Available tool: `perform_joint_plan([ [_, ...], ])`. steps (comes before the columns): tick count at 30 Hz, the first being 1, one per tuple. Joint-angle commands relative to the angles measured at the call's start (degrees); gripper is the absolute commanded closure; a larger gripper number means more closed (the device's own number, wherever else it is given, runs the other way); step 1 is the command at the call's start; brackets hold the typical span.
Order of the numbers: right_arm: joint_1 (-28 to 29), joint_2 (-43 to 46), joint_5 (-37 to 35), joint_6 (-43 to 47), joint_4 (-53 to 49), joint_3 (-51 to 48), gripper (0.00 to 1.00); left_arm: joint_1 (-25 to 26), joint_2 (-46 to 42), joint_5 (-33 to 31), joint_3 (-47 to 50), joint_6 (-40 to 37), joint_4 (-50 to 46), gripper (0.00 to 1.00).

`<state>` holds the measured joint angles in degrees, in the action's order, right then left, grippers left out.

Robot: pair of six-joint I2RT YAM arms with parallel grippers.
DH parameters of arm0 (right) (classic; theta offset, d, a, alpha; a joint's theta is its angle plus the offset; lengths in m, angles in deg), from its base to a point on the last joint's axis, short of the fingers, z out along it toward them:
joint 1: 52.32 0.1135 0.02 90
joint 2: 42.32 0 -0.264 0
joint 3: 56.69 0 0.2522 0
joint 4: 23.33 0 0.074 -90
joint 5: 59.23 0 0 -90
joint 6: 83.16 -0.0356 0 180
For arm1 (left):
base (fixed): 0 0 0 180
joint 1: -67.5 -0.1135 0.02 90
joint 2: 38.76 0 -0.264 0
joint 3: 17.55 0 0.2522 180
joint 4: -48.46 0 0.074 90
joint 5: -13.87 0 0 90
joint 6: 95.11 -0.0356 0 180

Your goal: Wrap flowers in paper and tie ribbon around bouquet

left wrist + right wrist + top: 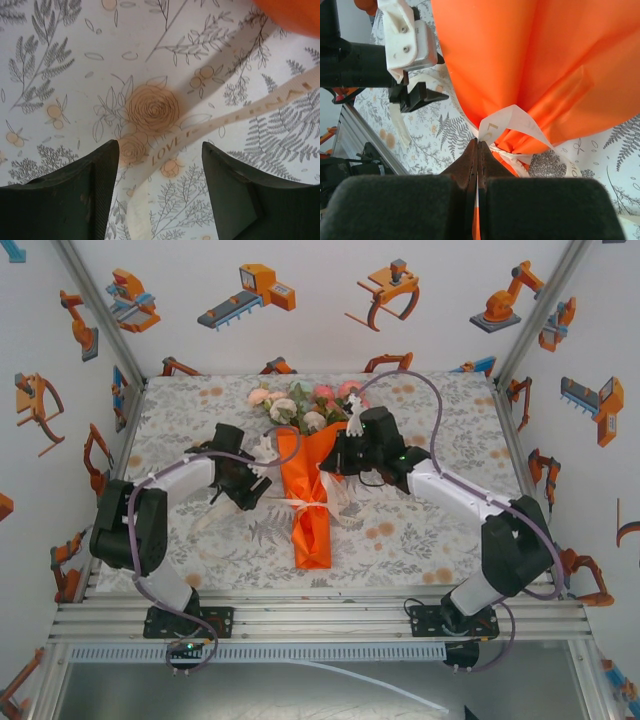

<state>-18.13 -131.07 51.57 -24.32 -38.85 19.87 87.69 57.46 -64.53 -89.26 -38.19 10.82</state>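
Now the paper cone (312, 540) holds the flowers (300, 405), ribbon (303, 504) tied round.

The right gripper (477, 147) has its fingers pressed flat together. The tips are raised over the wide upper part of the paper, at the end of a stretch of the ribbon (507, 119). Whether ribbon is pinched cannot be determined. The left arm (355, 62) occupies the left side, above the tablecloth (600, 155).

Orange bouquet (306, 472), ribbon (301, 504) around middle
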Motion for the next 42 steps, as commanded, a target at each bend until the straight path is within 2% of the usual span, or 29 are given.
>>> perform_joint_plan([
  [1,-0.52,2.55,0.34,1.12,-0.69,-1.12,1.00,0.46,2.53,-0.22,-2.38,-1.63,1.02,0.47],
  [2,-0.61,3.02,-0.38,1.04,-0.99,-1.34,1.00,0.34,2.67,-0.57,-2.45,-1.36,1.03,0.54],
  [4,-0.79,4.08,-1.83,0.93,-1.40,-2.01,1.00,0.29,1.60,0.05,-2.34,-0.89,0.72,0.81],
  [6,-0.88,4.85,-2.34,0.62,-1.45,-2.56,1.00,0.35,-1.24,2.55,-2.49,1.15,0.63,0.99],
  [9,-0.89,5.03,-1.06,-0.18,-1.67,-2.85,1.00,1.17,-9.14,8.97,-2.79,9.49,2.60,1.00],
  [12,-0.93,5.25,1.04,-1.44,-0.57,-3.76,1.00,3.95,-18.36,12.65,2.74,18.20,14.07,1.00],
  [17,-0.80,4.78,5.88,-3.35,2.09,-4.29,1.00,9.13,-25.49,10.67,11.08,26.50,24.71,1.00],
  [21,-0.80,2.86,9.69,-5.96,5.35,-3.99,1.00,10.29,-26.55,10.38,15.85,30.28,29.60,1.00],
  [25,-0.80,0.10,5.13,-6.33,2.37,-1.05,1.00,11.72,-28.24,9.67,17.76,32.09,32.21,0.99],
  [29,0.12,-7.32,5.37,-6.96,1.28,6.66,1.00,13.26,-30.06,9.79,18.85,34.00,35.44,0.99],
  [31,2.13,-11.60,5.40,-6.69,1.61,11.40,1.00,14.17,-30.81,10.22,19.29,34.73,36.64,0.99],
  [34,5.22,-17.97,6.62,-5.89,-3.42,21.73,1.00,15.79,-32.58,9.10,20.38,35.34,38.35,0.99],
  [36,5.72,-19.77,9.45,-7.54,-3.36,25.29,0.88,16.10,-33.20,9.06,21.51,36.01,40.64,0.99],
  [39,5.02,-17.60,9.05,-10.09,-0.65,23.81,0.69,16.18,-32.68,9.41,21.37,35.50,40.34,0.99],
  [42,3.60,-14.01,9.57,-10.02,-1.43,21.07,0.60,16.19,-31.86,9.94,21.22,35.03,40.26,0.99],
])
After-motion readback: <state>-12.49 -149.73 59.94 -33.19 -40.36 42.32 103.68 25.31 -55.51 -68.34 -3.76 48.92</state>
